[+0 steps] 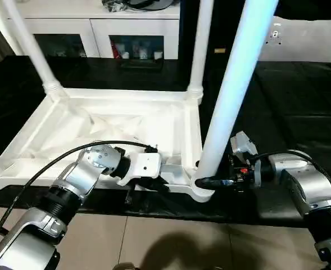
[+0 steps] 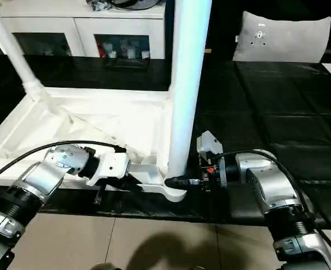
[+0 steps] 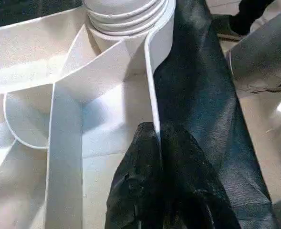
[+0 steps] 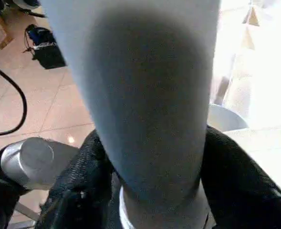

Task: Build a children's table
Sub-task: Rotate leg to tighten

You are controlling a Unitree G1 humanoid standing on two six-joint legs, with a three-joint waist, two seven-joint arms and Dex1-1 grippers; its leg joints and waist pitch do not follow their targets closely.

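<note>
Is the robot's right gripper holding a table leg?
Yes, the right gripper has a black finger on each side of the white table leg, low down near the corner socket.

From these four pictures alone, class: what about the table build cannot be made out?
- Near leg: top cut off by the head views' upper edge.
- Its seating in the corner socket: hidden by the right gripper in the wrist view.
- Left gripper: its hold on the table rim is hidden by black cloth.
</note>
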